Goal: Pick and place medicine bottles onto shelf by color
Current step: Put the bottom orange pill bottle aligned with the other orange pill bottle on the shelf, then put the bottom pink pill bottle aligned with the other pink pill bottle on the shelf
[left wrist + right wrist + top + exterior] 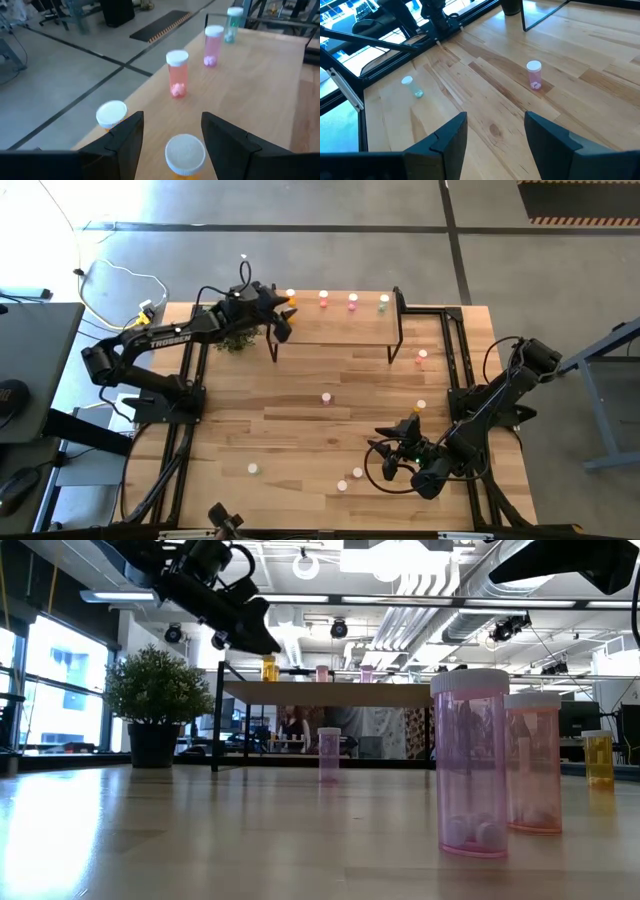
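The shelf (335, 330) stands at the table's far edge. On its top, left to right, stand two orange medicine bottles (185, 154) (111, 115), a deep pink one (177, 75), a light pink one (213, 46) and a green one (233, 24). My left gripper (172, 120) hangs open over the shelf's left end (285, 308). Its fingers stand on either side of the nearer orange bottle's white cap without touching it. My right gripper (495, 120) is open above the table's near right part (395, 445) with nothing between its fingers.
Loose bottles stand on the table: pink (326, 397), pink (422, 357), orange (420, 407), and several near the front (350, 477). A green one (411, 86) stands farther left. A potted plant (235, 340) sits beside the shelf's left leg.
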Available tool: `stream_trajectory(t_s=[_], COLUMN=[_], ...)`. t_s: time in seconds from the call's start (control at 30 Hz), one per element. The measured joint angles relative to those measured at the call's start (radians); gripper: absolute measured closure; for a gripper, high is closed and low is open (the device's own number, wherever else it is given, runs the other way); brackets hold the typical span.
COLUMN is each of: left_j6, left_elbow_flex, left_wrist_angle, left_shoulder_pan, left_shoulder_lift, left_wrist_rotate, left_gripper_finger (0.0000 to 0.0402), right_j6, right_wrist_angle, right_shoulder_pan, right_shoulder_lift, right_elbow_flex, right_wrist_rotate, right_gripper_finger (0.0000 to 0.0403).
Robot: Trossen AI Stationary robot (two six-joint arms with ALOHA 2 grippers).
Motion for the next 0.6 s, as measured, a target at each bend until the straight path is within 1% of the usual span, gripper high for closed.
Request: stream_trajectory(t_s=[0.17, 0.3, 0.43, 0.6], left_j6=[-0.008, -0.008, -0.008, -0.008], left_elbow_flex=[0.000, 0.000, 0.000, 0.000], left_wrist_angle=[-0.012, -0.067, -0.165, -0.299], left_shoulder_pan=[0.000, -0.021, -0.073, -0.182], left_shoulder_lift=[-0.055, -0.115, -0.181, -0.256], left_wrist_rotate=[-0.001, 0.032, 0.066, 0.068], left_gripper_finger=[0.0211, 0.0211, 0.0211, 0.0211], right_j6=[0.000, 0.000, 0.000, 0.000], right_wrist_angle=[0.000, 0.000, 0.000, -0.014], right_shoulder_pan=[0.000, 0.000, 0.000, 0.000], right_shoulder_lift=[0.000, 0.000, 0.000, 0.000], right_elbow_flex=[0.000, 0.000, 0.000, 0.000], right_wrist_rotate=[0.000, -0.002, -0.005, -0.036], right_gripper_finger=[0.0214, 0.0214, 0.0214, 0.0214])
